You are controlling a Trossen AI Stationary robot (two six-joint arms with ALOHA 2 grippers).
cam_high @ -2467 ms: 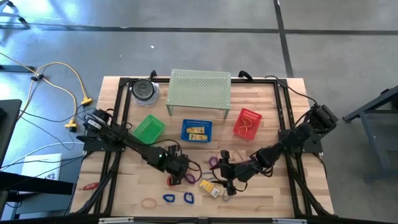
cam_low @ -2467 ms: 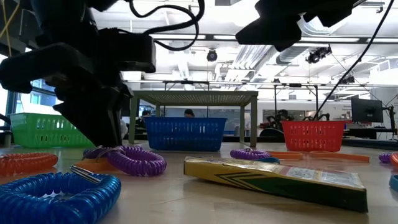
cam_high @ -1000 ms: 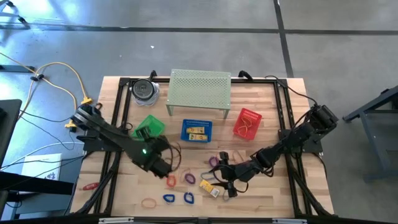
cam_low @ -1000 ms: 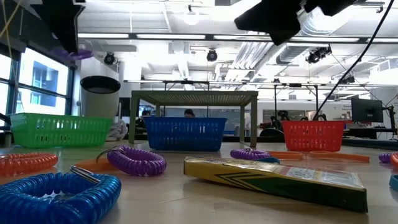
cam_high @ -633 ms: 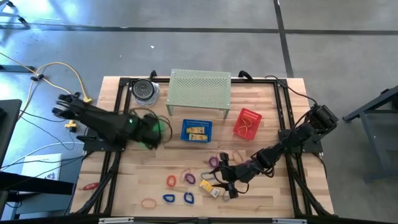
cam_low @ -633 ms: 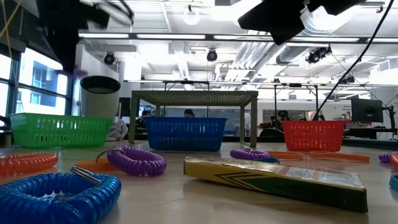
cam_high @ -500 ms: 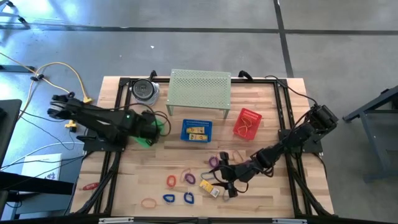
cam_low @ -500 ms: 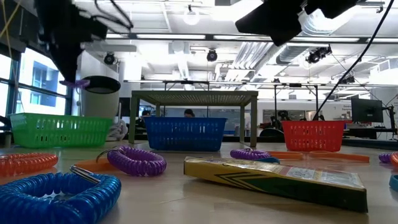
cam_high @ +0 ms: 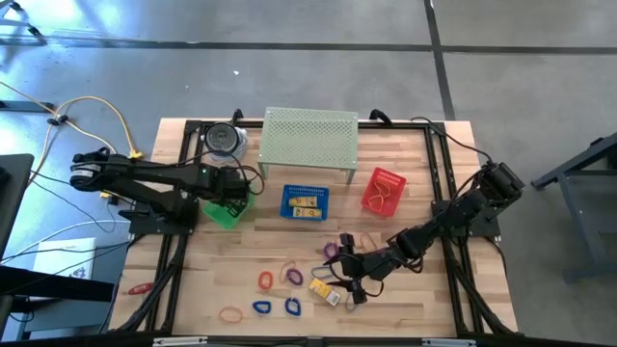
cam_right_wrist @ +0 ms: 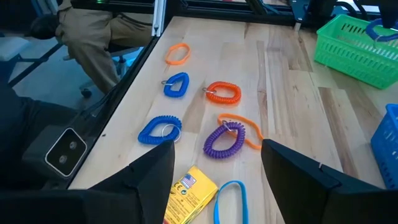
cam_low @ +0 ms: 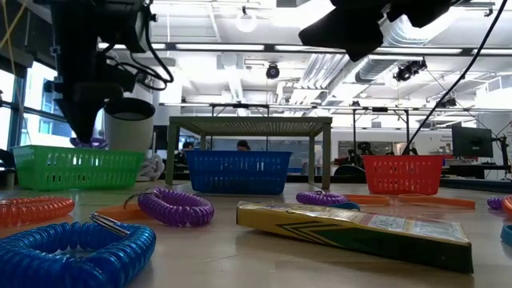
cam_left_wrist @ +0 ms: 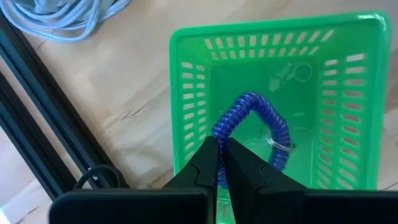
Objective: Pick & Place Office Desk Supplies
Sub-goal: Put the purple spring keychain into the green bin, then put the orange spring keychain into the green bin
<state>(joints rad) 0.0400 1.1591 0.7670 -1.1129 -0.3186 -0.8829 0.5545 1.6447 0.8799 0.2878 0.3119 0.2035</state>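
Note:
My left gripper (cam_high: 231, 189) hangs over the green basket (cam_high: 231, 207) at the table's left and is shut on a purple coil loop (cam_left_wrist: 256, 122). In the low view the loop (cam_low: 90, 142) sits at about the height of the basket's rim (cam_low: 76, 150). My right gripper (cam_high: 347, 275) waits open over the near middle, above a yellow box (cam_right_wrist: 189, 190). Loose on the wood lie a purple coil (cam_right_wrist: 224, 140), an orange coil (cam_right_wrist: 224, 93), two blue coils (cam_right_wrist: 160, 129) and an orange band (cam_right_wrist: 177, 54). My left gripper pinches the coil loop at one end (cam_left_wrist: 219, 144) between its two fingertips, pointing steeply down from above. The rest of the loop hangs below the fingers over the inside of the green basket; whether it touches the basket's floor cannot be told.
A blue basket (cam_high: 305, 201) with yellow blocks and a red basket (cam_high: 384, 190) stand behind the loose items. A perforated shelf (cam_high: 308, 143) and a round container (cam_high: 224, 140) are at the far edge. A black frame (cam_high: 178, 207) runs along the table's sides.
My left gripper, still shut on the purple coil loop, has swung from the near middle toward the far left, rolling its wrist, and is now higher, over the green basket. The loop has been lifted to about the basket's rim.

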